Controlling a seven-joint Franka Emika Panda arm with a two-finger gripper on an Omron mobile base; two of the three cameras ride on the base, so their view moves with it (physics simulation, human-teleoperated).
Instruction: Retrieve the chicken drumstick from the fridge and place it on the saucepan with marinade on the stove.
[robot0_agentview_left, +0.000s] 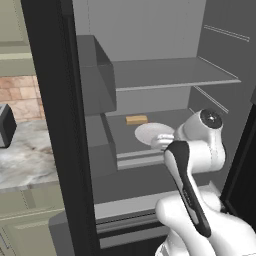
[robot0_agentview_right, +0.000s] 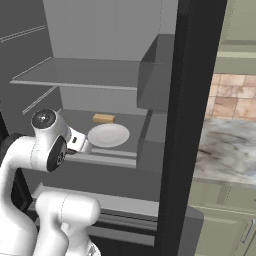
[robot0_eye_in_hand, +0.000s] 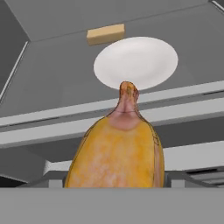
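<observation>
I had the white arm reaching toward the tall black fridge, whose doors stood open on a pale grey shelved interior; in the hand view the golden-brown, lumpy chicken drumstick sat right in front of the camera, its narrow bone end pointing toward the round white plate on the fridge's middle shelf; the gripper's fingers showed on either side of the drumstick, wide apart, but I could not tell for certain whether the two-finger gripper was pinching it; in the right base view the gripper was just at the near edge of the plate, level with that middle shelf; the plate itself lay bare, and the pale tan block-like piece rested on the same shelf behind the plate, toward the fridge's back wall; from the left base view the plate was partly hidden by the arm's wrist; a marbled grey stone countertop with a brick-patterned backsplash above it ran beside the fridge, beyond its open door edge.
</observation>
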